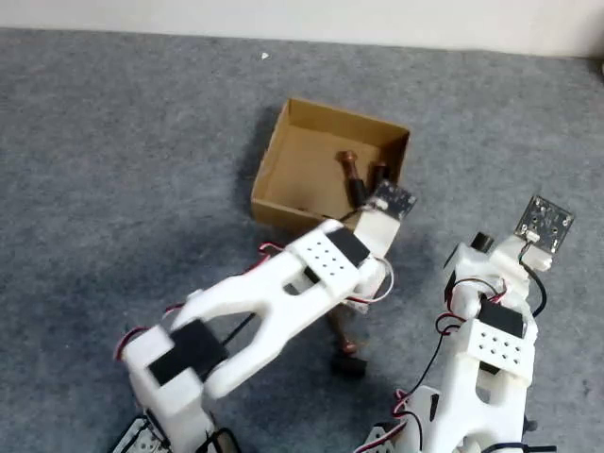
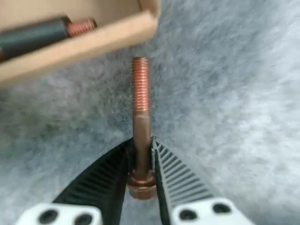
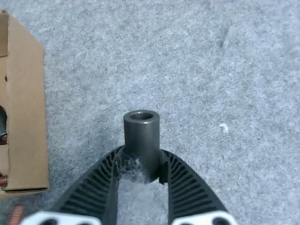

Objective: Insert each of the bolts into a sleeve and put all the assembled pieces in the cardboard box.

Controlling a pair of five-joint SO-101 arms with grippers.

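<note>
Near the cardboard box (image 1: 267, 179), left jaws clamp a bolt (image 2: 140, 98) by its head and right jaws clamp a sleeve (image 3: 141, 133); any tilt could jam the threads on the sleeve's rim.

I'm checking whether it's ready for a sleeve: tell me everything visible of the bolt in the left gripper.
The bolt is copper-coloured metal: a flanged head nearest the camera, a smooth shank, then a threaded end. It is bare, no sleeve on it. The left gripper is shut on the shank just past the head, ribbed black fingers pressing either side. The threaded tip points at the outer wall of the cardboard box without touching it, over grey carpet.
</note>
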